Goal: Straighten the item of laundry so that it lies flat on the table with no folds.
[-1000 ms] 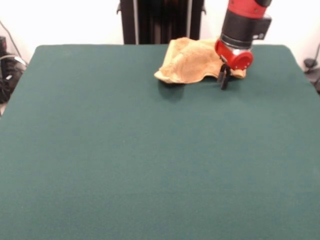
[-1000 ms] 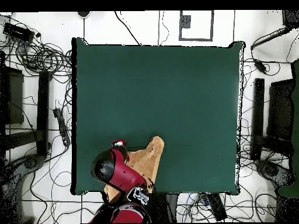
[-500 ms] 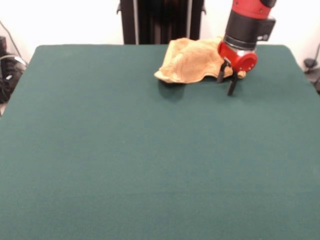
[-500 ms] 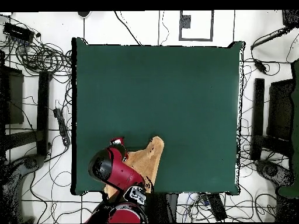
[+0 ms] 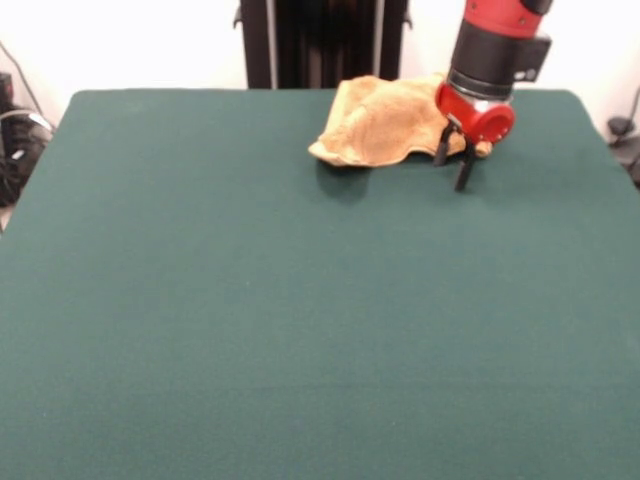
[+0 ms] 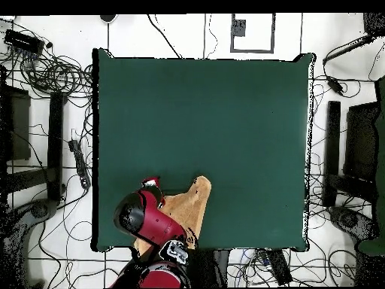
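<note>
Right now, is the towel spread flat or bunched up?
Bunched up. The hand towel humps in folds at the table's edge, casting a shadow beneath its raised corner.

Bright even light, soft shadow under towel [image 5: 385, 120], slight blur.

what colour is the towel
Yellow-orange towel, clearest in the front view.
</note>
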You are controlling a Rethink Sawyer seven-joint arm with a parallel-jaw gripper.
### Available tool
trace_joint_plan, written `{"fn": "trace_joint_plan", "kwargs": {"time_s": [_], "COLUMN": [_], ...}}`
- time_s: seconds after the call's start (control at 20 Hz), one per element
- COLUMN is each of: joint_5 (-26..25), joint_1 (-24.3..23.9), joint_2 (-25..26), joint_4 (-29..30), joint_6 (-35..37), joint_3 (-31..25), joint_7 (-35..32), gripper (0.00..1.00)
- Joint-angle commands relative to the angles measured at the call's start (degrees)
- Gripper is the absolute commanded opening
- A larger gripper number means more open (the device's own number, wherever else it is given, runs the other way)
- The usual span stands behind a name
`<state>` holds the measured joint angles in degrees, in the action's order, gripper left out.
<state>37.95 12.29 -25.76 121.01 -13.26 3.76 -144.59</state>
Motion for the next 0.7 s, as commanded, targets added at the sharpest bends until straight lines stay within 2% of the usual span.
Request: {"fn": "trace_joint_plan", "kwargs": {"time_s": [0.05,0.25,0.55,0.7], "joint_5": [4.35,4.84,4.99,4.14], "joint_1": [3.79,5.27,10.47,11.30], "joint_2": [-1.72,-2.80,-6.71,-7.47], "joint_4": [-0.86,-1.19,-1.17,-1.24], "joint_6": [8.35,10.31,18.98,20.78], "joint_3": [-2.09,0.09,6.95,8.08], "joint_7": [-9.72,-9.23,-10.10,-10.96], "gripper": [1.00,1.00,1.00,1.00]}}
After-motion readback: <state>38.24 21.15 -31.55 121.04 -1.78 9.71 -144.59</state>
